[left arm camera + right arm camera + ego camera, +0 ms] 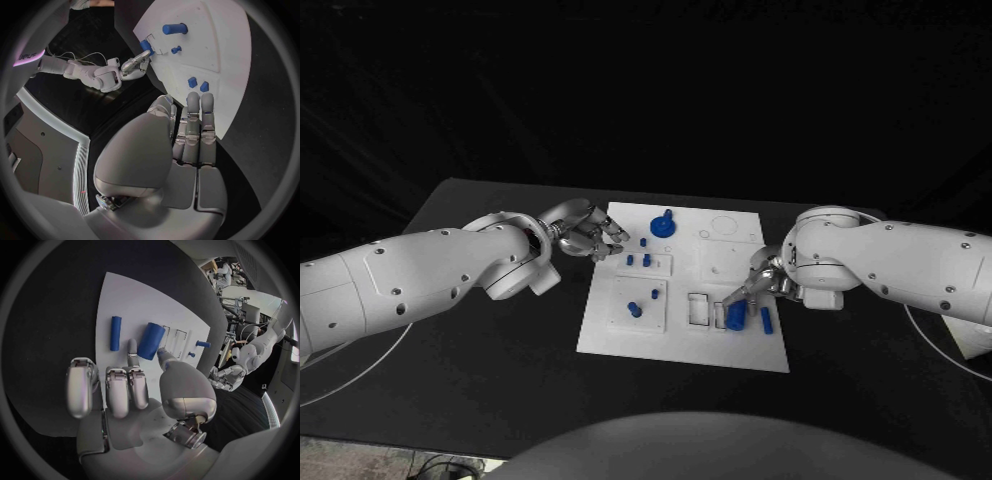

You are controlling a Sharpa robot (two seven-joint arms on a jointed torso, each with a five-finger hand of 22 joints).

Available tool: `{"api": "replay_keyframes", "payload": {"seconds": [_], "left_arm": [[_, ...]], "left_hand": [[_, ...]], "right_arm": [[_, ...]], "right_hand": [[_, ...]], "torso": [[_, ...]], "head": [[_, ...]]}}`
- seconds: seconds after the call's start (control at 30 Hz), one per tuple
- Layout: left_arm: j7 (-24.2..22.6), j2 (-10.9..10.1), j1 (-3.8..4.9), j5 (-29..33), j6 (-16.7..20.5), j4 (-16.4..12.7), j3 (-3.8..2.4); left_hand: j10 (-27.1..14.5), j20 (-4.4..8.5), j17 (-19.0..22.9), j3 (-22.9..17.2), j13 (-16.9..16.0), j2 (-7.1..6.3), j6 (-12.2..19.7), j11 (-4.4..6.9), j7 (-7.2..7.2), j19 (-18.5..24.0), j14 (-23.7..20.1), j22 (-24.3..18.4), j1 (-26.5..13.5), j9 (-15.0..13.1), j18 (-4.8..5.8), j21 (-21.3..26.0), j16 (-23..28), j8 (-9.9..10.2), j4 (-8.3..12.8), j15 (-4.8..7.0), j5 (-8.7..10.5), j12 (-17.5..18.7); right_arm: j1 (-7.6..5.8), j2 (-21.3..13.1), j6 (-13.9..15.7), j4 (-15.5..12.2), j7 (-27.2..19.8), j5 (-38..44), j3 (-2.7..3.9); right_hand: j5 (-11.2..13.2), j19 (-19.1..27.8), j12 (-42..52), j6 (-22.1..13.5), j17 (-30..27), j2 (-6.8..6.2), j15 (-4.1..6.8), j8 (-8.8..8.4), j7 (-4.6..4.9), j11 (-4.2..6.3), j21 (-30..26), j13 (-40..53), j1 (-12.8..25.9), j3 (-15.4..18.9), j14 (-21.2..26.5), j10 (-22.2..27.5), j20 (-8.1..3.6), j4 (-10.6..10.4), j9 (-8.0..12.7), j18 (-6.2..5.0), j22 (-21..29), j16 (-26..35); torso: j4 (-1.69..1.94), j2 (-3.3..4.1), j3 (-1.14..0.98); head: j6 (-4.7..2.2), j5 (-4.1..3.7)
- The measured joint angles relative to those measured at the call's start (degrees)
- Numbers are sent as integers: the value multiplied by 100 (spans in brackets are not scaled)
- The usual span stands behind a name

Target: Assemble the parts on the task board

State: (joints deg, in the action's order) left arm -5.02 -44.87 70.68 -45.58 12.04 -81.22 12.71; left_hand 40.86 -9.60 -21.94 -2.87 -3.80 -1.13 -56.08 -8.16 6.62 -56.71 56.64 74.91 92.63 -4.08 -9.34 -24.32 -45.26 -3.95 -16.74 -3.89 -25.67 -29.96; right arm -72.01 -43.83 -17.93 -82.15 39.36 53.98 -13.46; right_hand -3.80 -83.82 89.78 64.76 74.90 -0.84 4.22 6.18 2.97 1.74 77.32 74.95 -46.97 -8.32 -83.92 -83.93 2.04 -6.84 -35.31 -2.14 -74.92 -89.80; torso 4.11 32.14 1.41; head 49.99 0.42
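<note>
You're closing right hand around the thick blue cylinder (736, 315), lower right of board (625, 335) (left hand (589, 234) open, idle); next, seat it.

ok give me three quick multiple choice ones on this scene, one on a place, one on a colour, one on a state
1. The thin blue rod is: A lifted clear of everything; B lying beside the thick blue cylinder; C standing in a hole.
2. The task board is: A white; B grey; C blue.
3. The left hand: A holds a peg; B grips the board; C holds nothing.
Key: B, the two lie side by side on the board; A, the plate is plainly white; C, its fingers are straight with nothing in them.
</note>
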Motion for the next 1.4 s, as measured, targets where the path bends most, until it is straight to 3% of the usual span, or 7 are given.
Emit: {"api": "replay_keyframes", "payload": {"seconds": [0.2, 0.4, 0.47, 0.57, 0.67, 1.03, 1.4], "left_arm": [[13, 7, 0, 0, -21, 0, 0], [28, 8, 0, 0, -39, 0, 0], [34, 11, 0, 0, -46, 0, 0], [43, 12, -1, 0, -57, 0, 0], [52, 12, -1, 0, -66, 0, 0], [78, 7, -2, 0, -88, 2, 1], [96, 20, -5, 0, -105, 22, 1]], "left_hand": [[0, -21, 0, 0, 0, 0, 0, 0, 0, -21, 0, 0, 0, 0, 0, 0, 0, 0, 0, 0, 1, 0], [0, -21, 0, 0, 0, 0, 0, 0, 0, -21, 0, 0, 0, 0, -1, 0, 0, 0, 0, 0, 1, 0], [0, -21, 6, 0, 0, 0, 21, 0, 21, -21, 0, 0, 0, 0, -1, 0, 0, 0, 0, 0, -23, 0], [0, -21, 6, 0, 0, 0, 21, 0, 21, -21, 0, -1, 0, 0, 0, 0, 0, 0, 0, 0, -23, 0], [0, -21, 6, 0, 0, 0, 21, 0, 21, -21, 0, 0, 0, 0, 0, 0, 0, 0, 0, 0, -23, 0], [0, -21, 6, 0, 0, 0, 21, 0, 21, -21, 0, -1, 0, 0, 0, 0, 0, 0, 0, 0, -23, 0], [0, -21, 15, 0, 0, 0, 21, 0, 21, -21, 0, -1, 0, 0, 0, 0, 0, 0, 0, 0, -60, 0]], "right_arm": [[49, 60, 11, 46, 0, -5, 1], [89, 109, 39, 110, -8, -63, 13], [93, 111, 49, 115, -17, -103, 18], [99, 108, 74, 119, -27, -161, 21], [104, 93, 104, 120, -36, -211, 22], [96, -19, 245, 22, -64, -357, 1], [-223, 44, 275, -119, -55, -501, 6]], "right_hand": [[-607, 0, 0, -69, 2, 70, 0, -77, 29, -42, -47, 0, -73, 26, 0, -1, 0, 44, 6, 0, 0, 0], [-1889, 0, 0, -79, 5, 57, 0, -69, 20, -42, -103, -1, -294, -145, 0, -1, 0, 215, -48, 0, 0, 0], [-2336, 0, 0, -81, 4, 29, 0, -74, 19, -43, -133, -1, -367, -239, 0, 0, 0, 309, -69, -86, 0, 0], [-3033, 21, 0, -103, 4, -41, 0, -74, 29, -54, -158, -1, -467, -287, 0, 9, -21, 353, -146, -92, 0, 0], [-3441, 21, 0, -87, 4, -60, 1, -28, 9, -52, -188, -1, -486, -330, -2, 6, -21, 312, -237, -92, 0, 0], [-3678, 42, 0, -119, 3, -59, 41, 137, -23, 1, -211, -2, -486, -391, -1, -1, -41, 251, -521, -91, 0, 0], [-3681, 63, 0, -119, 2, -60, 61, 200, -23, 0, -232, -3, -486, -439, -22, 0, -62, 203, -673, -92, 0, 0]], "torso": [[-1, 0, 0], [1, 1, -1], [2, 1, -1], [2, 1, -1], [1, 1, 0], [-3, -1, 2], [-1, -4, 10]], "head": [[0, -8], [0, -9], [0, -1], [0, 7], [0, 13], [0, 33], [0, 16]]}}
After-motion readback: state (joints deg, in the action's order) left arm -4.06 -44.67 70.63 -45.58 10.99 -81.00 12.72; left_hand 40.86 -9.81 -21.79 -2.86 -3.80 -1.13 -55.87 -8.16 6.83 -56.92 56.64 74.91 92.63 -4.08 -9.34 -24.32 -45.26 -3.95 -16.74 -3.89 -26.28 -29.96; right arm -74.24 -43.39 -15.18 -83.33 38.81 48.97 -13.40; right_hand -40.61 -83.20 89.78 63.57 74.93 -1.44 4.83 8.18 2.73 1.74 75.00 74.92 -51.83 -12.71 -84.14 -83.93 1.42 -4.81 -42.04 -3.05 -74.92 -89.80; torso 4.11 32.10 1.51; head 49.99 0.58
